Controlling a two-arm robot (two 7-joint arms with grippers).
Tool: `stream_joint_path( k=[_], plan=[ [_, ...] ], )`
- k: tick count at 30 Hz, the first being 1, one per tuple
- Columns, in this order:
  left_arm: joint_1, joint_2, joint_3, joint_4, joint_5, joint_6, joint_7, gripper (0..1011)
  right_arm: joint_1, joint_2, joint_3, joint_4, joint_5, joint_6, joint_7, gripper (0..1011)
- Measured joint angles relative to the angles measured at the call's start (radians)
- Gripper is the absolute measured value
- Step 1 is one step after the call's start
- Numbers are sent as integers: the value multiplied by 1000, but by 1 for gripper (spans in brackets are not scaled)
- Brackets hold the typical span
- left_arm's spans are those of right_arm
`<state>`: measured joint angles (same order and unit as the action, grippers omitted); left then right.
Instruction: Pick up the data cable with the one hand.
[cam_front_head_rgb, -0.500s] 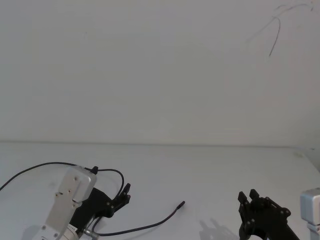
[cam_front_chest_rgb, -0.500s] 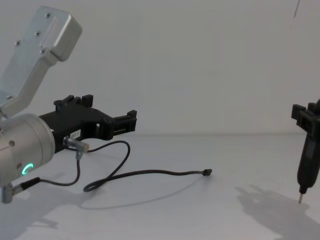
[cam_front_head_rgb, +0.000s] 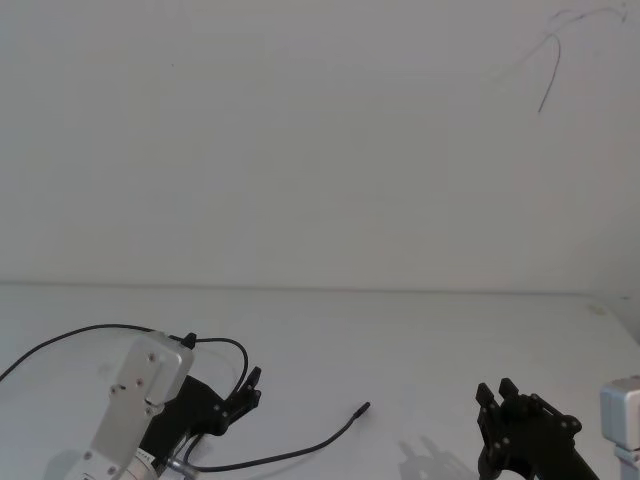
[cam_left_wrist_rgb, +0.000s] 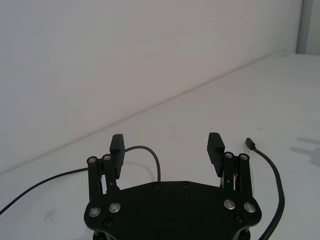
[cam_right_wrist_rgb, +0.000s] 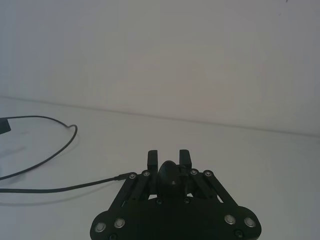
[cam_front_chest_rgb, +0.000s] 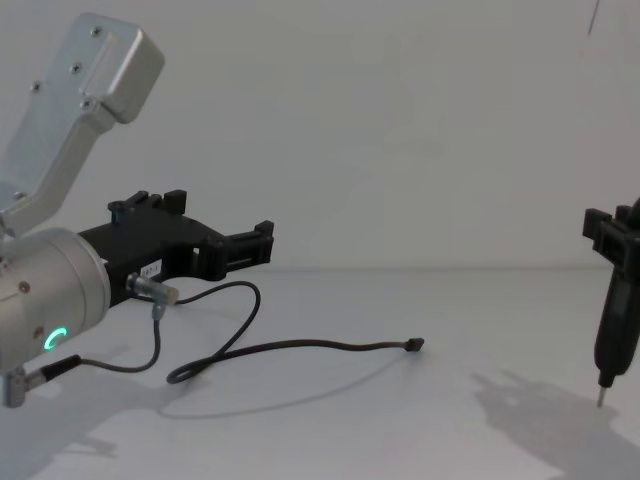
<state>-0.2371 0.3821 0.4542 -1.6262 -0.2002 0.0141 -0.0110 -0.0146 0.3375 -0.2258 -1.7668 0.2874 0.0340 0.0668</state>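
Wall (cam_front_head_rgb: 300, 150): plain white, rising behind the desk.
Desk (cam_front_chest_rgb: 450, 300): white and flat, carrying the cable.
Left arm (cam_front_chest_rgb: 70, 110): silver, with a green ring light (cam_front_chest_rgb: 55, 338), at the left of the chest view.
Left tool (cam_left_wrist_rgb: 166, 144): fingers spread wide with nothing between them, hovering above the desk over the cable's loop.
Right tool (cam_right_wrist_rgb: 168, 157): fingers drawn narrow around a black screwdriver, its tip pointing down at the desk on the right, well apart from the cable.
Data cable (cam_front_chest_rgb: 300, 347): black, lying curved on the desk and passing beneath the left tool, not gripped.
Plug (cam_front_chest_rgb: 415, 345): the cable's free end, resting on the desk between the two tools.
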Motion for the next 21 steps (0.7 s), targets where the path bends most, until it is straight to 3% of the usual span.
stream_joint_path(
  k=[9,21],
  plan=[
    [-12,5,-3,1,-3,-7,-25,1001,0,0,0,0,0,0,0,251],
    [-84,53,-8,8,-41,-4,-172,1001,0,0,0,0,0,0,0,251]
  ],
)
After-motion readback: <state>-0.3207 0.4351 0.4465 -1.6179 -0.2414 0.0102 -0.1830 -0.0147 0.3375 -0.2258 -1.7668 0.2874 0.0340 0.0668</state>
